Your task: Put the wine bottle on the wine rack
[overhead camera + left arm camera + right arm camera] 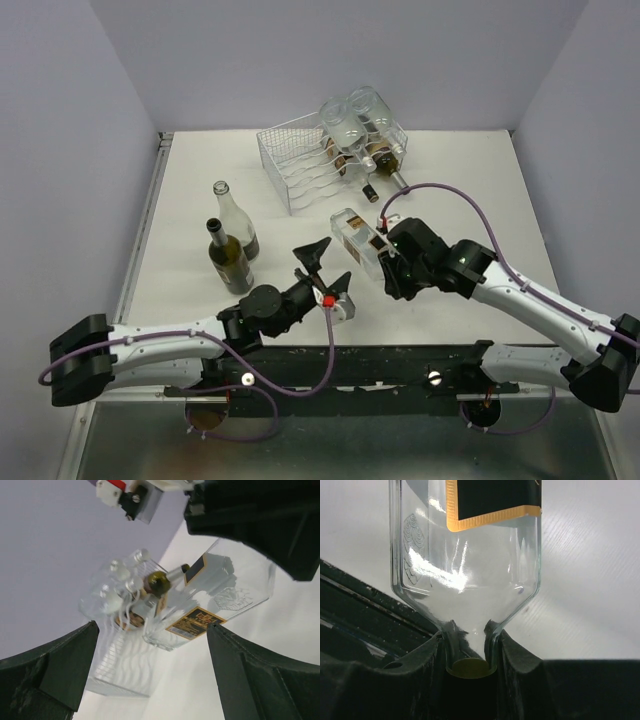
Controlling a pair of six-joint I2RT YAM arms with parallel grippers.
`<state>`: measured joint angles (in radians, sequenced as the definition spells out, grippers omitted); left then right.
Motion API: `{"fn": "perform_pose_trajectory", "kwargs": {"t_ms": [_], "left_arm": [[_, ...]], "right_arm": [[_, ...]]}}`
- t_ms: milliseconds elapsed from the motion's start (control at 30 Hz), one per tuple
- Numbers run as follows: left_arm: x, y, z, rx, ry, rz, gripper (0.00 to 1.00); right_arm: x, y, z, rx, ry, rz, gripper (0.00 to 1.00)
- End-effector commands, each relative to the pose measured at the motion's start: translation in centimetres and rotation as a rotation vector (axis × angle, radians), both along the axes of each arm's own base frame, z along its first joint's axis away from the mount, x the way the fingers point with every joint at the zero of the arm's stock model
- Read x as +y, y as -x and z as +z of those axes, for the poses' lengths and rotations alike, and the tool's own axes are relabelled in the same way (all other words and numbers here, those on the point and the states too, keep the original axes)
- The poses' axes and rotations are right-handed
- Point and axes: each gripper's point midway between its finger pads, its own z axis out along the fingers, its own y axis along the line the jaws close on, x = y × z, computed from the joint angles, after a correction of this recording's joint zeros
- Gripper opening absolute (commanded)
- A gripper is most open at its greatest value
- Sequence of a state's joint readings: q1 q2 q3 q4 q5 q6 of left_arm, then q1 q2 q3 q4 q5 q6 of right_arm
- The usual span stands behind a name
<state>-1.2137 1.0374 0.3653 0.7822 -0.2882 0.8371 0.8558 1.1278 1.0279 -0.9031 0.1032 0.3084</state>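
The wine rack (318, 165) sits at the far middle of the table (200, 170), with other bottles (352, 125) lying in its right end, necks toward the near side. Just in front of the rack the wine bottle (358, 238) is on its side, neck in the right gripper (390, 262) nearer us. The left gripper (325, 268) is to its left, apart. Further left are two standing bottles (236, 222), one behind the other.

Two bottles stand upright left of centre in the top view: a clear glass bottle (232, 215) behind and a dark olive bottle (229, 262) just in front, pretty much touching. Upper middle, more clear bottles (345, 125) lie on their sides. There's a white table (190, 180) underneath and lavender walls (80, 100) around.
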Motion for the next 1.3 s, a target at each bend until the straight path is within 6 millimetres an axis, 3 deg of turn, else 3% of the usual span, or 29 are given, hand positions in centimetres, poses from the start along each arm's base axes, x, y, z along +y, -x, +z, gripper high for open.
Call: {"fn": "perform_pose_trajectory", "kwargs": {"t_ms": [0,167,400,700,1000,1267], "left_arm": [[2.1,-0.1,3.0,0.401,0.197,0.139,0.99],[4.8,0.6,6.6,0.543,0.343,0.192,0.99],[11.4,1.4,11.4,0.55,0.578,0.253,0.99],[17.0,2.1,12.5,0.569,0.73,0.325,0.99],[18.2,2.3,12.3,0.579,0.785,0.331,0.99],[17.8,2.2,11.9,0.579,0.77,0.337,0.99]], "right_arm": [[2.6,-4.8,1.8,-0.196,-0.097,-0.074,0.0],[4.7,-6.8,1.4,-0.265,-0.157,-0.06,0.0],[7.0,-9.3,0.1,-0.298,-0.152,-0.057,0.0],[10.1,-12.9,-0.9,-0.324,-0.169,-0.117,0.0],[9.7,-14.6,-0.6,-0.372,-0.147,-0.181,0.0],[11.1,-17.6,-1.0,-0.458,-0.193,-0.196,0.0]]}}
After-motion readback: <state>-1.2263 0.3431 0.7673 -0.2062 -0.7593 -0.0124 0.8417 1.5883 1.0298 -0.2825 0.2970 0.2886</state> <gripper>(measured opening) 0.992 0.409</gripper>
